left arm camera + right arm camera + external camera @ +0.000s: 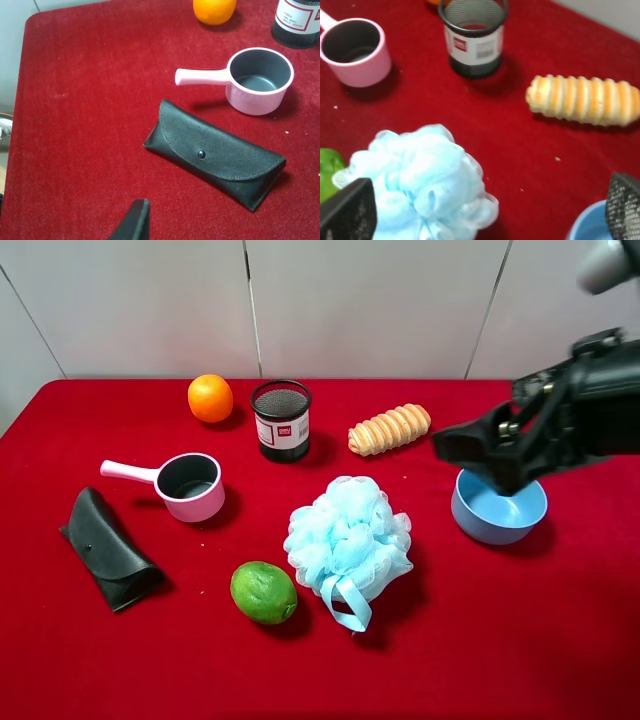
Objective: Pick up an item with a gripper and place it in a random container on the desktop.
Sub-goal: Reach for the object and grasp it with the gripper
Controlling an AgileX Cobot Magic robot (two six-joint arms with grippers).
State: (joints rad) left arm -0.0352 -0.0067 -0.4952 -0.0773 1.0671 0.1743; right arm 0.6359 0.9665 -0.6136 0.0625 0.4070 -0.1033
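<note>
The light-blue mesh pouf [348, 540] lies in the middle of the red table, its ribbon loop toward the front. The blue bowl [500, 512] stands to its right and is empty. My right gripper [480, 455] hovers open and empty above the bowl's left rim, to the right of the pouf. In the right wrist view the pouf [420, 180] lies by one finger and the bowl's rim [590, 225] by the other, with the gripper [485, 210] wide open. Of my left gripper only one black fingertip [135, 220] shows, above bare cloth.
A green lime [264, 591] lies left of the pouf. A pink handled pot [190, 486], black pouch [108, 550], orange [210, 398], black mesh cup [281, 419] and ridged bread roll [390, 428] also stand on the red cloth.
</note>
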